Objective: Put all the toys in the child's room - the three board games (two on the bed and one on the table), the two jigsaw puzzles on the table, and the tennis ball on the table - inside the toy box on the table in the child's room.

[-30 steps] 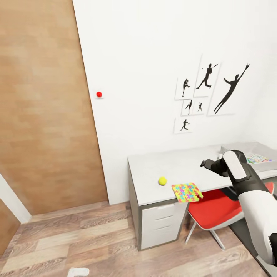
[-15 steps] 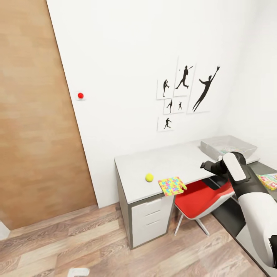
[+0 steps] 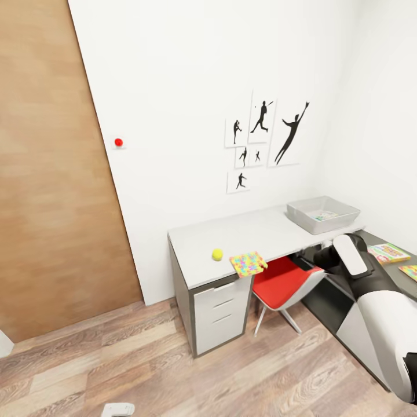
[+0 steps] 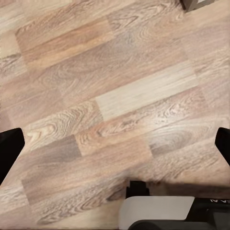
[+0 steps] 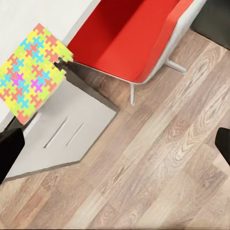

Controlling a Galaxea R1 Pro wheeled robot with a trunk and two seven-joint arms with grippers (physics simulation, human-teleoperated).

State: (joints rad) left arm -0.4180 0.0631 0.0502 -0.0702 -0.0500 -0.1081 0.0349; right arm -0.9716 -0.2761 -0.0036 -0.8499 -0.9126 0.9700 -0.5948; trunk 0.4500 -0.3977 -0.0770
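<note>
The pale grey table [image 3: 249, 234] stands against the white wall. On its front part lies the tennis ball [image 3: 217, 254]. Beside the ball a jigsaw puzzle [image 3: 248, 263] hangs partly over the front edge, also seen in the right wrist view [image 5: 33, 72]. The grey toy box [image 3: 341, 218] sits at the table's far right end with a small colourful flat thing inside. A board game [image 3: 388, 252] lies on the lower dark side unit; another colourful flat piece [image 3: 410, 271] is cut off at the edge. My right gripper [image 5: 115, 148] is open over the floor by the chair. My left gripper [image 4: 115, 148] is open above bare floor. The bed is out of view.
A red and white chair [image 3: 284, 284] is tucked under the table next to the drawer unit [image 3: 217, 315]. A wooden door [image 3: 52, 174] fills the left. Wood floor [image 3: 174, 359] lies open in front of the table.
The whole picture has shifted left, so the camera has turned right. The toy box and the dark side unit now show more fully. My right arm keeps its place in the view.
</note>
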